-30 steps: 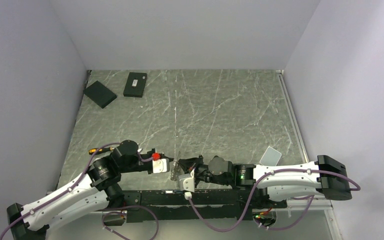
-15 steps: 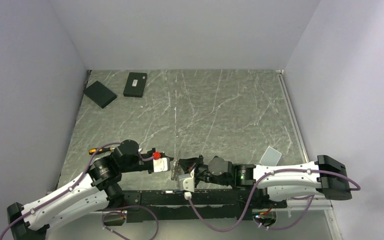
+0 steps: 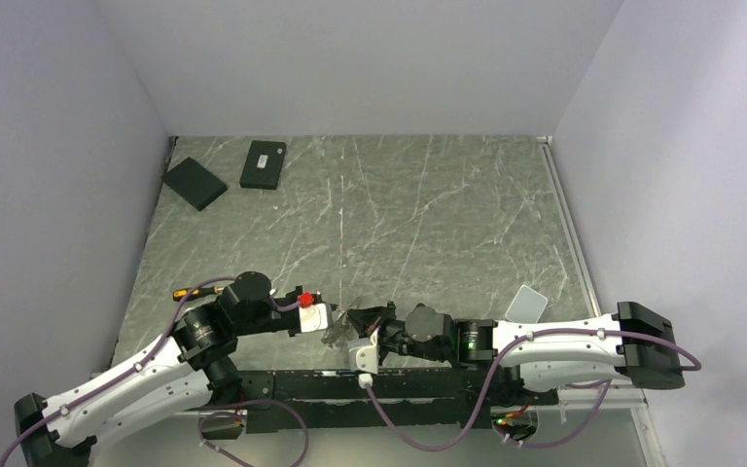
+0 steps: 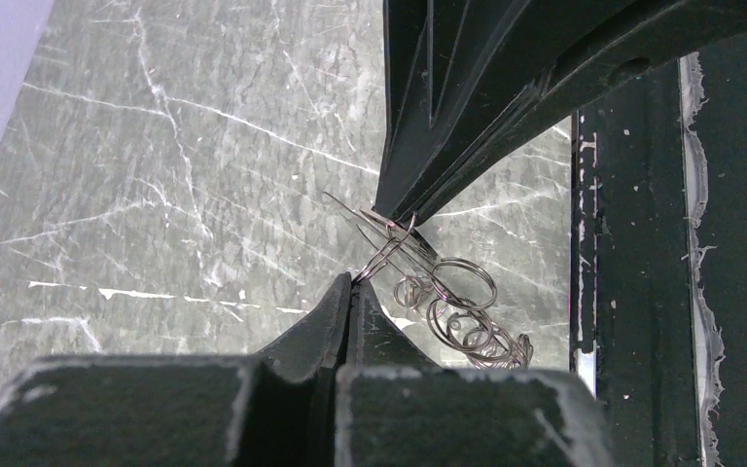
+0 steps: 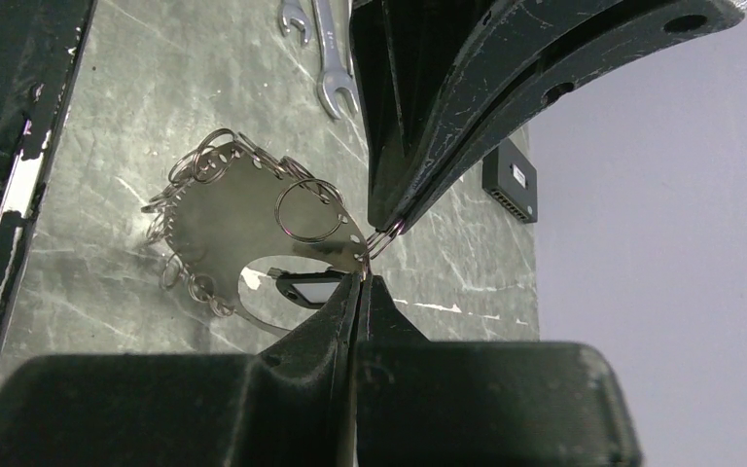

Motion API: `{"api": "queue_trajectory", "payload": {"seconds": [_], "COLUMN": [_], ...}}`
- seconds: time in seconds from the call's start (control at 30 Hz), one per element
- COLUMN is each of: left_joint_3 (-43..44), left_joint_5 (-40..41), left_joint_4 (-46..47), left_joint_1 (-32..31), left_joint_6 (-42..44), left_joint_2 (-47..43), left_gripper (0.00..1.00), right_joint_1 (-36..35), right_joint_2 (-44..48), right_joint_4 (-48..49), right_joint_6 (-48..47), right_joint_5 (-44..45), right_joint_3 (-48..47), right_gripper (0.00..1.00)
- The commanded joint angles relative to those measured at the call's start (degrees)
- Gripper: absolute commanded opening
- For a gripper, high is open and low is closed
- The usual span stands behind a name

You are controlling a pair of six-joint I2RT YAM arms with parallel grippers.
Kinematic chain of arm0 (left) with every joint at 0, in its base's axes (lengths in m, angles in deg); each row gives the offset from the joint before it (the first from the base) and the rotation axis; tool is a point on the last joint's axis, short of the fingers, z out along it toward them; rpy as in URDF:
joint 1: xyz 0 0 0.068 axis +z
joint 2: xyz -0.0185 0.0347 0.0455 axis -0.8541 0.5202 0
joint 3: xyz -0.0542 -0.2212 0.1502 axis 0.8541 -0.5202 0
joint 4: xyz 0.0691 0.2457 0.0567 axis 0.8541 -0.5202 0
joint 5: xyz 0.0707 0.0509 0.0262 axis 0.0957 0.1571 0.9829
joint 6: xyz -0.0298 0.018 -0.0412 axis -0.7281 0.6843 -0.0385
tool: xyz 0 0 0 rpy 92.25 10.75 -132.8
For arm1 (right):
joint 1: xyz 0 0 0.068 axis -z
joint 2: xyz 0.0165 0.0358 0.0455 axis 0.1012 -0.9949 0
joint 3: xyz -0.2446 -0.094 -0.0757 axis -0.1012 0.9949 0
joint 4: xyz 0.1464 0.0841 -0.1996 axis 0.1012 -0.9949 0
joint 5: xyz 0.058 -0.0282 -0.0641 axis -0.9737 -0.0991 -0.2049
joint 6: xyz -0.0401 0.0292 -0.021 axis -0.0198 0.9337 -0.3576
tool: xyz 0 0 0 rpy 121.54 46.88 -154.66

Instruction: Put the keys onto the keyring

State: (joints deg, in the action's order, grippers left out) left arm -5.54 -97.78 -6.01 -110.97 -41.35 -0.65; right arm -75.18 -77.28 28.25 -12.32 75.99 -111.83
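The keyring (image 3: 337, 332) hangs between my two grippers near the table's front edge. In the right wrist view it is a flat grey metal piece (image 5: 243, 219) fringed with several small wire rings. In the left wrist view it shows as a string of wire loops (image 4: 459, 309). Single keys cannot be told apart. My left gripper (image 4: 352, 281) is shut on a wire loop at one end. It also shows in the top view (image 3: 329, 325). My right gripper (image 5: 361, 278) is shut on the piece's edge, tip to tip with the left. It also shows in the top view (image 3: 352, 327).
Two black boxes (image 3: 195, 182) (image 3: 264, 163) lie at the far left corner. A white card (image 3: 526, 304) lies just beyond the right arm. An orange-handled tool (image 3: 187, 292) lies by the left arm. Silver wrenches (image 5: 329, 58) lie beyond the grippers. The dark table rail (image 4: 632, 292) runs close by.
The metal piece between the grippers has turned from edge-on to tilted, so it looks wider from above. The left wrist has shifted slightly. The right arm has hardly moved.
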Motion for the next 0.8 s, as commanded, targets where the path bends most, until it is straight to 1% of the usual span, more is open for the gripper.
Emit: {"api": "queue_trajectory", "payload": {"seconds": [0.0, 0.2, 0.37, 0.77], "left_joint_3": [0.73, 0.76, 0.88, 0.95], "left_joint_5": [-0.56, -0.16, -1.57, -1.58], "left_joint_4": [1.64, 1.52, 1.69, 1.34], "left_joint_1": [0.03, 0.09, -0.02, 0.04], "left_joint_6": [-0.66, -0.92, -0.66, -0.64], "left_joint_2": [0.39, 0.58, 1.03, 1.94], "left_gripper": [0.0, 0.0, 0.0, 0.0], "right_joint_1": [-0.49, -0.49, -0.48, -0.45], "right_joint_2": [0.63, 0.24, -0.32, -0.77], "right_joint_4": [2.24, 2.42, 3.11, 3.58], "right_joint_6": [-0.06, -0.37, -0.99, -2.8], "right_joint_5": [0.02, 1.01, 1.98, 2.13], "right_joint_3": [-1.32, -1.67, -2.0, -3.15], "right_gripper": [0.0, 0.0, 0.0, 0.0]}}
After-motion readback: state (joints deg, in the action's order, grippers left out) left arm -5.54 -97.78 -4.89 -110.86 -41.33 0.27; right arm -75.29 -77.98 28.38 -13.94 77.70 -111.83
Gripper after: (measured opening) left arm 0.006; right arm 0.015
